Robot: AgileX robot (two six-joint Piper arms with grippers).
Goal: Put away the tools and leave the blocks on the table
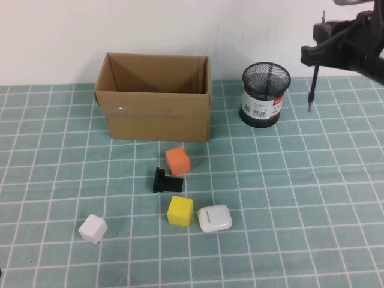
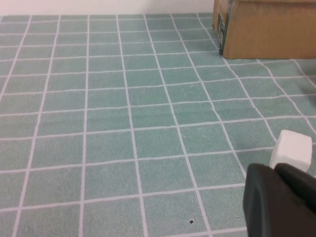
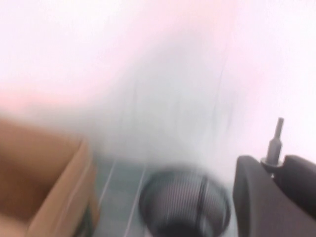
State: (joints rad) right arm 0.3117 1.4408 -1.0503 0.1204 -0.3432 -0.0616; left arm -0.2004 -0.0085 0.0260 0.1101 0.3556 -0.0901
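Nearest, the left gripper [image 2: 281,197], its fingers closed and empty, is hovering low by the white block [image 1: 93,228], while farther back the right gripper [image 1: 316,55] is gripping a thin black rod [image 1: 312,84], hanging upright just beside the mesh cup [image 1: 265,95].

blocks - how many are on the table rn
3: orange block nearest the cardboard box, yellow block beside the white earbud case, white block far left. None looks hidden.
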